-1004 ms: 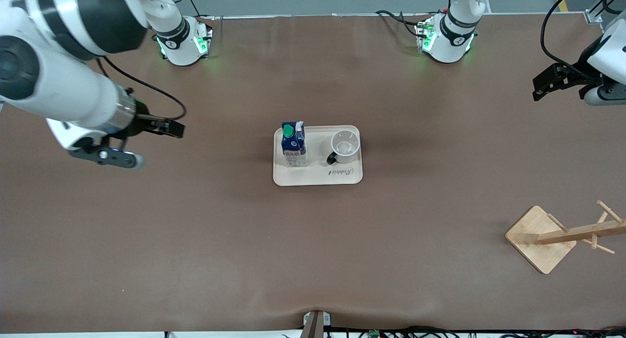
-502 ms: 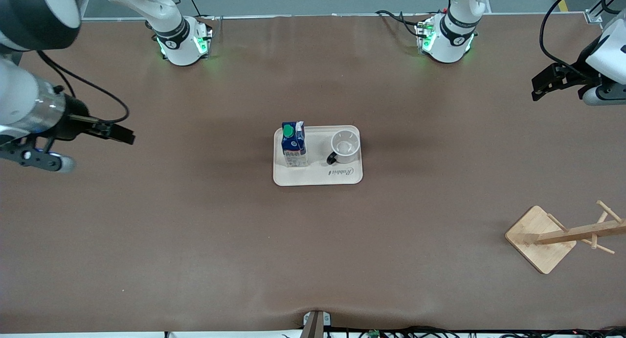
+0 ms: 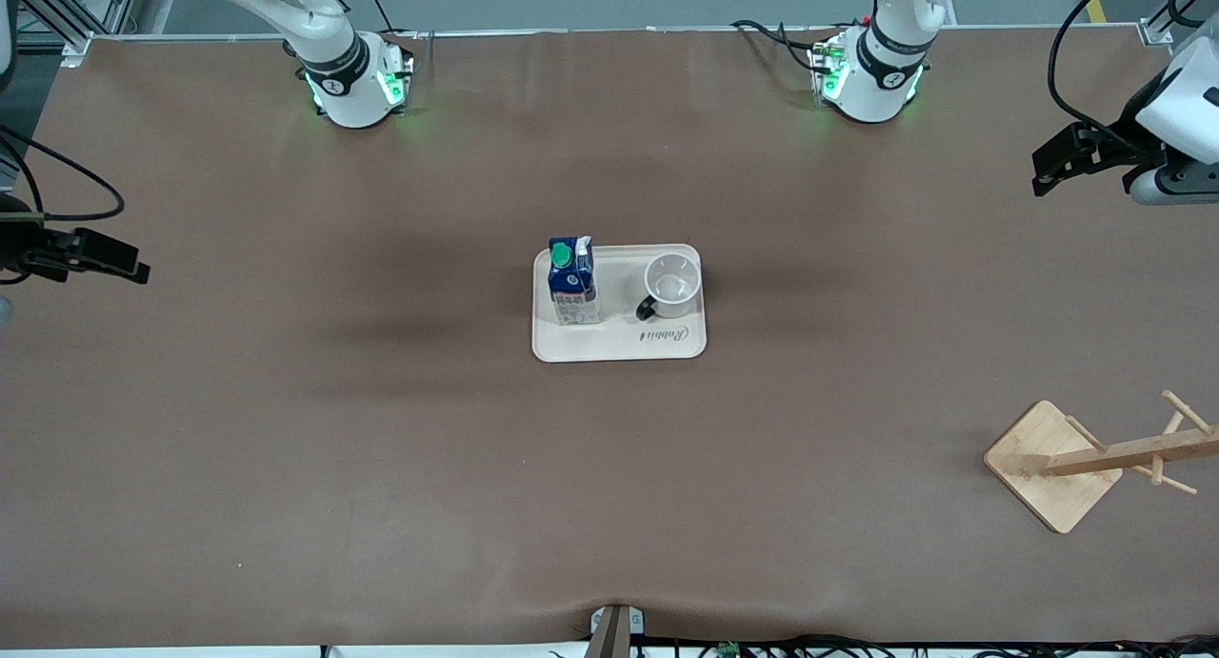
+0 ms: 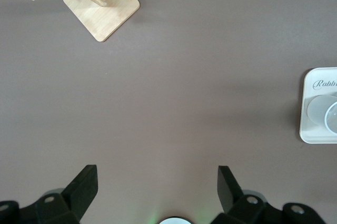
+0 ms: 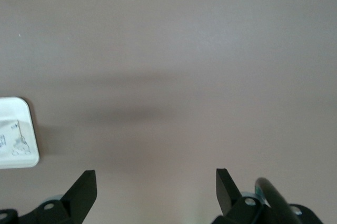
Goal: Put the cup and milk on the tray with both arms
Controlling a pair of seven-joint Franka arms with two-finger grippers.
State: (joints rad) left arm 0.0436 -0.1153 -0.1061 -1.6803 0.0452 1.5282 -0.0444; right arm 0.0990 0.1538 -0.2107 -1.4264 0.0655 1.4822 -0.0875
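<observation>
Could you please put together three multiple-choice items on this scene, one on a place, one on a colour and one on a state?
1. Where does the milk stand?
A. on the tray, beside the cup, toward the right arm's end
B. on the bare table next to the wooden rack
C. inside the cup

2. What colour is the milk's cap?
A. red
B. green
C. white

3. How do the two claws stand?
A. both shut on something
B. the left claw holds the cup
C. both open and empty, over bare table at the two ends

Answers:
1 A, the front view shows carton and cup upright side by side on the tray.
2 B, a round green cap sits on the blue top.
3 C, each wrist view shows spread fingers with nothing between them, the right claw included.
</observation>
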